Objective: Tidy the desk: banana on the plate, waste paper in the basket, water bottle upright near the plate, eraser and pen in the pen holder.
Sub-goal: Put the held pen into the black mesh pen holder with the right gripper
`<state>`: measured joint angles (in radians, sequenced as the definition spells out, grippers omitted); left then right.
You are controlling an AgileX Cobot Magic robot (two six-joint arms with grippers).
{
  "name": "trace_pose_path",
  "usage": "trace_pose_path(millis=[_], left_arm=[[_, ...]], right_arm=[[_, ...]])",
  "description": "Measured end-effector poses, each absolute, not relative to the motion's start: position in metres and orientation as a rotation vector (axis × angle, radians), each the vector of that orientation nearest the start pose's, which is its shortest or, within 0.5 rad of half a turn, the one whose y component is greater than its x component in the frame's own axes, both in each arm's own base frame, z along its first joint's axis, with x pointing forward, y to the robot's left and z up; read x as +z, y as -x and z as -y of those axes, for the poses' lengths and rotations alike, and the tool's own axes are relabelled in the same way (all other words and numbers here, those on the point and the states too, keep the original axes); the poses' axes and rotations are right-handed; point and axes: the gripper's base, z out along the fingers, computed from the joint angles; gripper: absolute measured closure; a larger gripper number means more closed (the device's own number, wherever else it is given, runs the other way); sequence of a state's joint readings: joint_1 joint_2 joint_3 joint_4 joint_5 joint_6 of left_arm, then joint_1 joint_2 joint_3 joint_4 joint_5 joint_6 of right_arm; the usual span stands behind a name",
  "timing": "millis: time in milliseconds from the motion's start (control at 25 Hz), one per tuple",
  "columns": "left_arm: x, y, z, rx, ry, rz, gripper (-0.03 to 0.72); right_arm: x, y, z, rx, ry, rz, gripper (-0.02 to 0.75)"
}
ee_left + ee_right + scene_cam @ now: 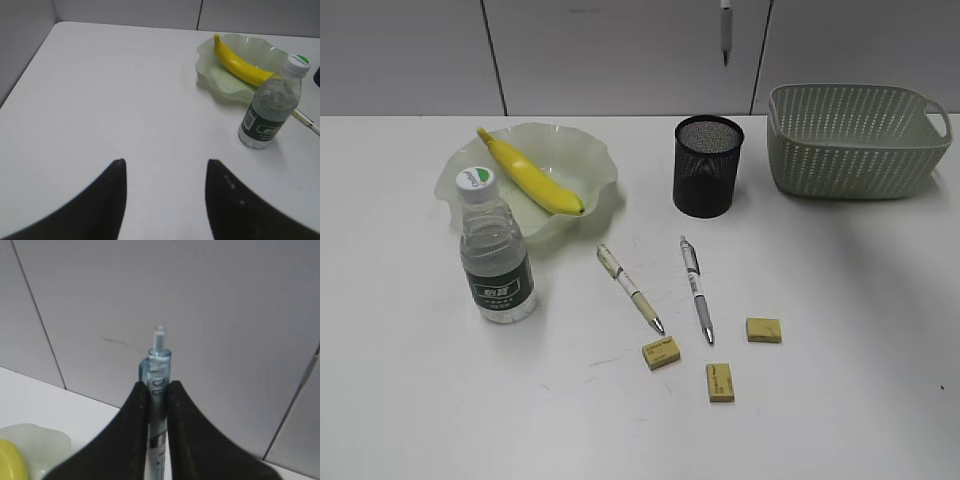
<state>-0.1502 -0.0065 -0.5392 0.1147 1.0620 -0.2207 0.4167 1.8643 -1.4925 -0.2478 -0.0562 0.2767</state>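
Note:
A yellow banana lies on the pale green plate. A water bottle stands upright in front of the plate. Two pens and three yellow erasers lie on the table before the black mesh pen holder. My right gripper is shut on a third, blue-topped pen, which hangs at the top of the exterior view, high above the holder. My left gripper is open and empty over bare table, left of the bottle. No waste paper shows.
The grey-green basket stands at the back right; its inside is hidden. A grey panelled wall runs behind the table. The left wrist view shows the table's left edge, the banana and the plate.

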Motion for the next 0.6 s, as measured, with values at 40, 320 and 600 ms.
trace_pose_path(millis=[40, 320, 600], left_arm=[[0.288, 0.01, -0.011, -0.103, 0.079, -1.995, 0.307], [0.288, 0.01, -0.011, -0.103, 0.079, -1.995, 0.307], [0.288, 0.01, -0.011, -0.104, 0.079, -1.995, 0.307]], right_arm=[[0.305, -0.419, -0.188, 0.333, 0.377, -1.755, 0.65], [0.22, -0.442, -0.201, 0.314, 0.445, -1.878, 0.65], [0.177, -0.435, -0.197, 0.292, 0.468, -2.004, 0.624]])
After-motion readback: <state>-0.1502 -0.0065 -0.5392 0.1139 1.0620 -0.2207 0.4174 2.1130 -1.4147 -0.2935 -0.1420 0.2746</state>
